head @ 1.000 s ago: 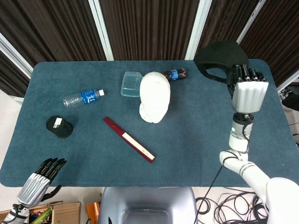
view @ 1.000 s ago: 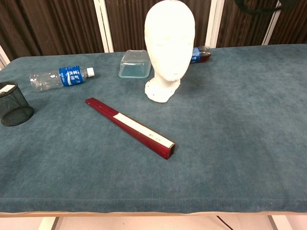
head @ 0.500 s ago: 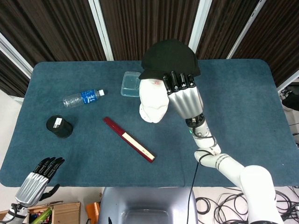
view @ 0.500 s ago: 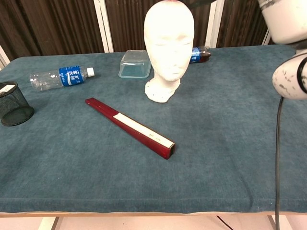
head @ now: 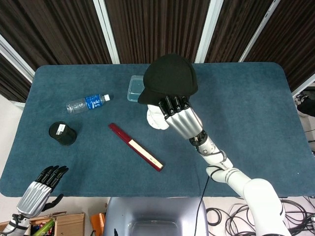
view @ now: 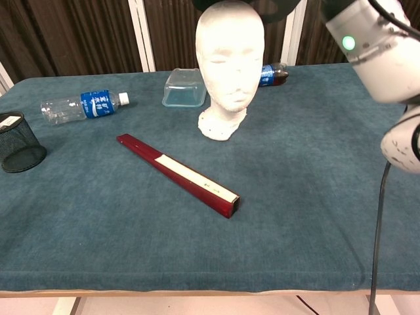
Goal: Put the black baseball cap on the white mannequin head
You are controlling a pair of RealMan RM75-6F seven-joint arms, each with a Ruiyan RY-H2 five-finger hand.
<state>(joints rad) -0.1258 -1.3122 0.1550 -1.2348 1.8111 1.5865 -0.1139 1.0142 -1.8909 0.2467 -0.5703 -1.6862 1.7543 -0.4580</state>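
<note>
The black baseball cap (head: 170,76) hangs over the white mannequin head (view: 230,49), hiding most of it in the head view; only the head's base (head: 156,119) shows below the brim. My right hand (head: 177,115) grips the cap at its near edge, fingers hooked on the rim. In the chest view the mannequin head stands upright at the table's back middle, with a dark edge of the cap (view: 279,8) at the top of the frame. My left hand (head: 42,189) hangs off the table's near left corner, fingers apart, holding nothing.
A red flat stick (head: 136,147) lies diagonally in front of the mannequin. A clear plastic box (view: 185,87) and a dark cola bottle (view: 274,74) sit behind it. A water bottle (head: 87,103) and a black mesh cup (head: 62,133) are at the left.
My right hand has carried the cap from the back right corner leftward and down over the mannequin head. The left hand has not moved.
</note>
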